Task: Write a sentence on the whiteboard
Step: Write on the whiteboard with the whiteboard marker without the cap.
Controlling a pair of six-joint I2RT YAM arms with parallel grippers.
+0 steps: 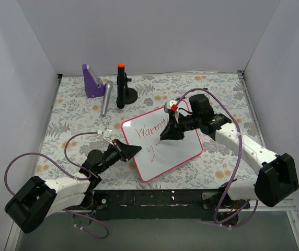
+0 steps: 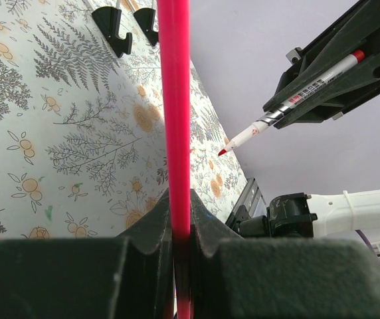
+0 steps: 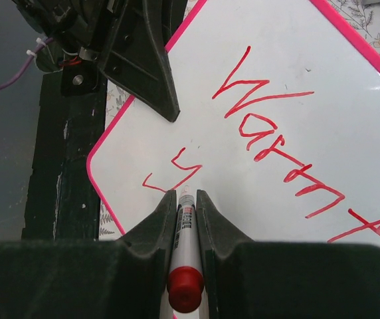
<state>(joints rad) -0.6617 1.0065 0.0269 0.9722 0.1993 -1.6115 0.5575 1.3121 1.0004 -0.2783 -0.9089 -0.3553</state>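
We see the right fingers (image 3: 185, 196) clamped on the red marker (image 3: 185, 266). Its tip points down at the whiteboard (image 1: 178, 151), just beside the lone "y" that opens the second line of the sentence (image 3: 270, 133). In the left wrist view the tip seems to hover just off the surface. The unwritten space runs along the board's long axis, away from the left fingers (image 2: 177, 199), which pinch the pink frame (image 2: 175, 100) at its near-left edge. The board is held slantwise above mid-desk (image 1: 76, 115), glossy white, its first line starting "Warm" in thin red script.
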